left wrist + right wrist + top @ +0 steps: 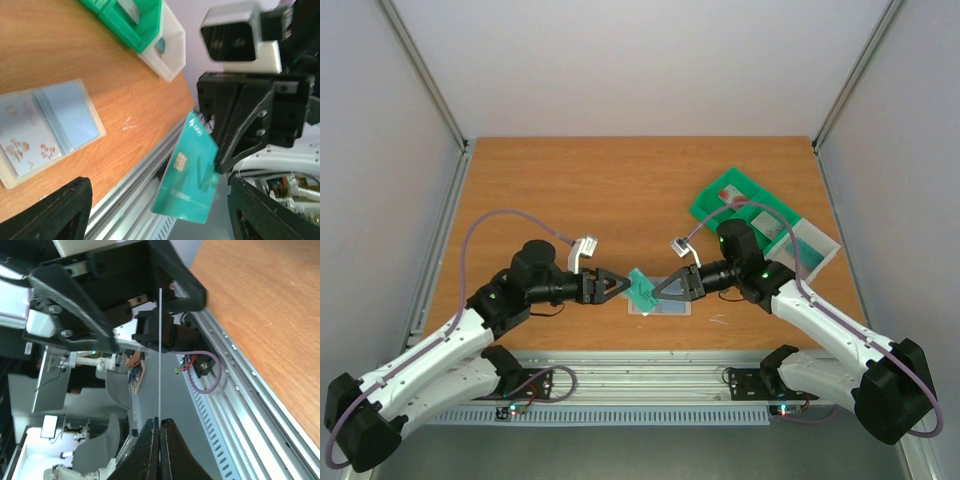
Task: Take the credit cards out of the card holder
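Note:
My right gripper (658,291) is shut on a teal credit card (642,290) and holds it in the air above the table. In the right wrist view the card (159,355) shows edge-on, rising from the closed fingertips (152,440). My left gripper (623,288) faces it, open and empty; in the left wrist view the card (192,175) hangs between and beyond its spread fingers (65,210). The pale card holder (95,125) lies flat on the table, also seen from above (665,306). It holds a blue-grey card (67,117) and a pale card with pinkish-red marks (22,150).
A bright green compartment tray (740,195) with a white bin (815,250) stands at the back right, behind the right arm. The table's metal rail (650,365) runs along the near edge. Grey walls enclose the table.

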Robot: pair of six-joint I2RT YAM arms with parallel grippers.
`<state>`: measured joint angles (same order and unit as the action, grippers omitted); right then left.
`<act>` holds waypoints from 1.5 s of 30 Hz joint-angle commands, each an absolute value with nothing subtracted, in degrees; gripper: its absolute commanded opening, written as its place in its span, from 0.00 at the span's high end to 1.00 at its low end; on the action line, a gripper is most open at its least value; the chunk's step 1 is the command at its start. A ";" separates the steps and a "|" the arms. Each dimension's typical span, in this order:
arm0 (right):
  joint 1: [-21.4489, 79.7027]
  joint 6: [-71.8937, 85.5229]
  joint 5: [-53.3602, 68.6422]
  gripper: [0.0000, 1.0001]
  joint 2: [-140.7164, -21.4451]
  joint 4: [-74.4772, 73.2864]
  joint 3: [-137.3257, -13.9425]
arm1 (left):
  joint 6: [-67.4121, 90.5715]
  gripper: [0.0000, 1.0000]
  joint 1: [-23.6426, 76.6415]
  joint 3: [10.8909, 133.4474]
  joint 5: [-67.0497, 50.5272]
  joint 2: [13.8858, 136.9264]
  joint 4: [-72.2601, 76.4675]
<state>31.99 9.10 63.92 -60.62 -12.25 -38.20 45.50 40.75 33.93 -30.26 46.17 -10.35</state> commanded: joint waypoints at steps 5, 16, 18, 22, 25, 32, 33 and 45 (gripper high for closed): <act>32.25 12.83 71.15 0.99 -59.50 -4.35 -37.27 | 42.19 0.43 39.68 35.18 -42.54 49.76 -10.77; 32.26 10.69 66.44 0.91 -58.30 -9.47 -37.90 | 48.32 0.99 38.52 31.27 -45.98 52.46 3.22; 32.25 13.08 64.47 0.85 -57.45 -7.45 -37.24 | 50.04 1.00 38.29 30.25 -45.31 52.62 5.76; 32.21 20.00 56.56 0.64 -56.59 -1.72 -34.87 | 53.29 1.00 38.03 28.89 -42.59 53.48 10.30; 32.25 29.16 53.36 0.53 -56.15 10.08 -30.42 | 55.67 1.00 37.94 28.02 -39.83 54.20 14.36; 32.22 44.49 49.53 0.45 -60.35 30.94 -24.90 | 62.21 1.00 37.97 26.18 -31.40 55.15 23.26; 32.21 45.30 49.30 0.46 -61.17 32.12 -24.92 | 62.33 0.99 37.97 26.42 -30.48 55.55 23.55; 32.26 45.43 45.52 0.75 -62.27 31.59 -26.35 | 64.42 1.00 37.95 26.65 -23.40 56.33 26.44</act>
